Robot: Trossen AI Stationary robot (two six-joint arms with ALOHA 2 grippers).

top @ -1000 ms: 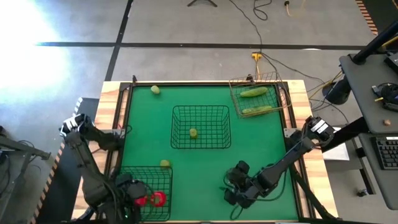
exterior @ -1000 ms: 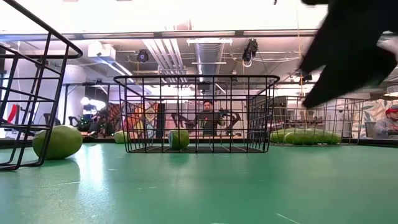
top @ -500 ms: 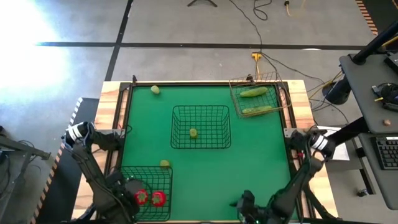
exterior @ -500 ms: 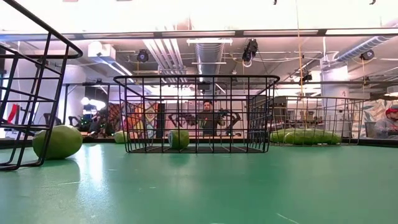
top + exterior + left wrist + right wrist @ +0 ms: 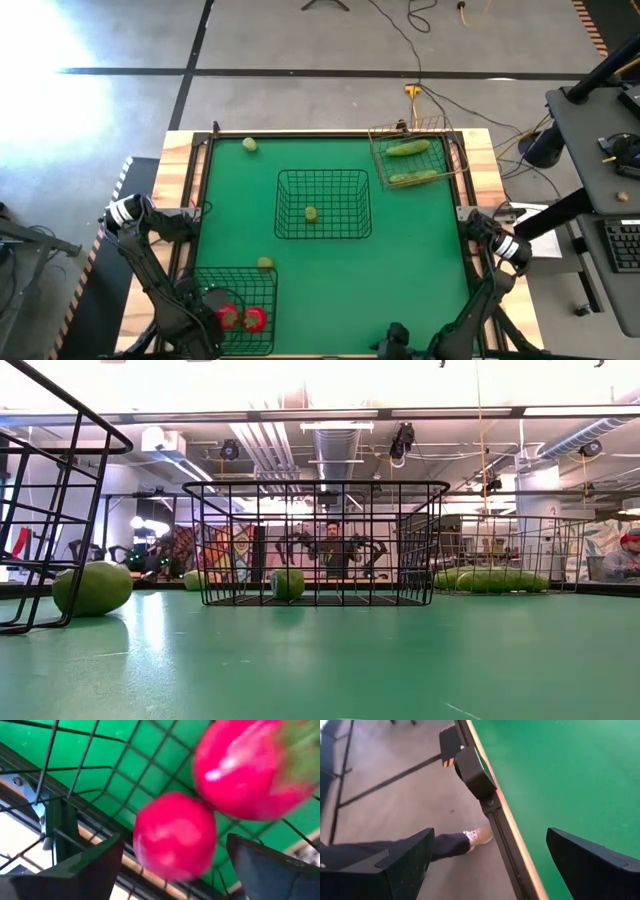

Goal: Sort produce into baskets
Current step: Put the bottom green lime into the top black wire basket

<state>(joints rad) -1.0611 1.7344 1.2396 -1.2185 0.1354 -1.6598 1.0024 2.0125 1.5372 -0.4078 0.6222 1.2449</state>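
The left claw [image 5: 170, 862] stands with fingers apart above two glossy round red tomatoes [image 5: 175, 835] inside the near dark wire basket [image 5: 235, 310]; the right claw [image 5: 485, 865], fingers spread and empty, hangs past the counter [image 5: 420, 250] edge. Two pale round fruits [image 5: 265, 263] remain loose on the green felt and one [image 5: 311, 213] lies in the middle basket [image 5: 323, 204], two cucumbers [image 5: 409, 148] in the tan basket [image 5: 418, 155]. Likely risks: smooth spheres rolling off, and fingers snagging thin mesh
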